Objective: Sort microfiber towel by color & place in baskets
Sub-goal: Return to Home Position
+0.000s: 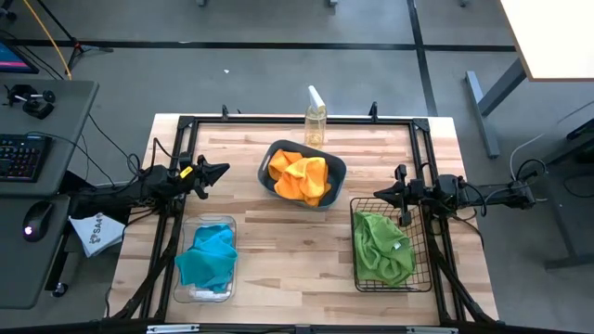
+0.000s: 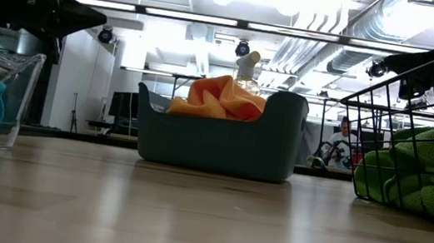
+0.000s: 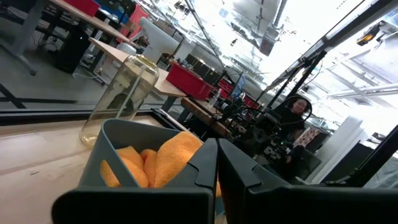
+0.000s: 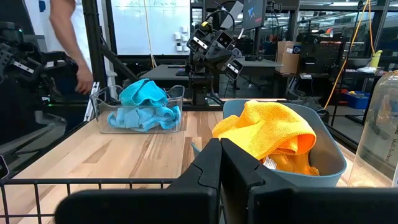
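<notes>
Nearest edge first: blue towels point(image 1: 209, 255) bunched in the clear bin point(image 1: 204, 295) on one side, green towels point(image 1: 380, 249) heaped in the wire basket point(image 1: 422, 232) on the other, each colour in its own home. A little farther, the left gripper point(image 1: 215, 173) hovers just beyond the bin, fingers pressed together on nothing. The right gripper point(image 1: 382, 195), likewise closed and empty, hangs over the basket's far rim (parked out of the way, I'd judge). Farther on, orange towels point(image 1: 302, 176) fill the teal tub point(image 1: 336, 167) mid-surface point(image 1: 288, 241), with the spray bottle point(image 1: 316, 119) behind. Sorting looks finished.

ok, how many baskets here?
3: teal tub far centre with orange towels, clear bin near left with blue towels, wire basket near right with green towels.
</notes>
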